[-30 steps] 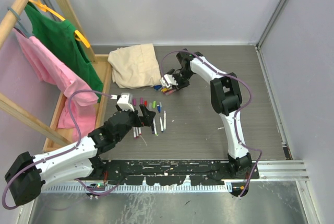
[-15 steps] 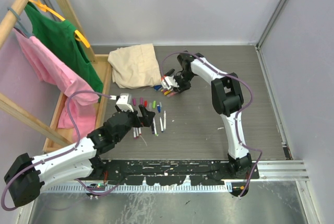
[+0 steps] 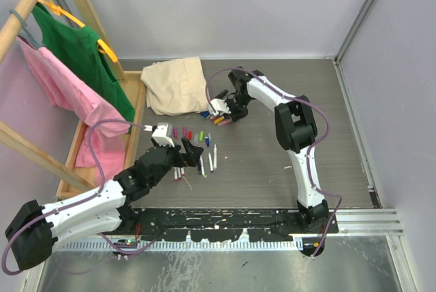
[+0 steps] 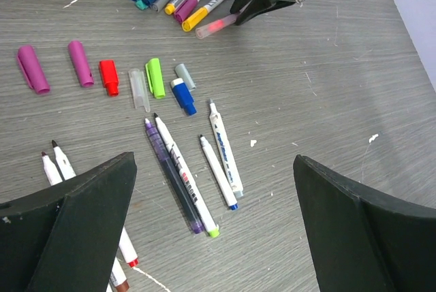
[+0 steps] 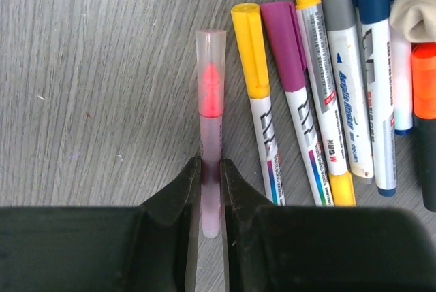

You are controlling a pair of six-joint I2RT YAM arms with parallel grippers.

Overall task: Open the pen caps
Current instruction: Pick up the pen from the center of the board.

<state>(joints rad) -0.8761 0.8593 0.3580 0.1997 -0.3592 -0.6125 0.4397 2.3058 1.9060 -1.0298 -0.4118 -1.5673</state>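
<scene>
1. Top view: my left pincer [image 3: 187, 150] hangs over the grey surface [image 3: 259, 163]. Its two fingers are spread wide and it grips nothing.
2. Some open pens [image 3: 202, 164] lie under it and beside it. A row of loose pen caps [image 3: 190, 134] lies just past them.
3. My right pincer [image 3: 227, 115] is down at a heap of capped pens [image 3: 218, 121], next to a tan cloth [image 3: 176, 84].
4. Left wrist view: the loose pen caps lie side by side. I count two purple, one red, one clear, one green, one grey and one blue.
5. The open pens lie flat near the caps, with their tips pointing at the row. The capped pens are at the far end by the cloth.
6. Right wrist view: my right pincer is clenched on a clear pen [image 5: 210, 111], with one finger on each side of it.
7. This pen lies flat on the surface. Its clear cap [image 5: 210, 50] is on, and a pink tip shows through it.
8. A yellow-capped pen [image 5: 255, 94] lies just beside it.
</scene>
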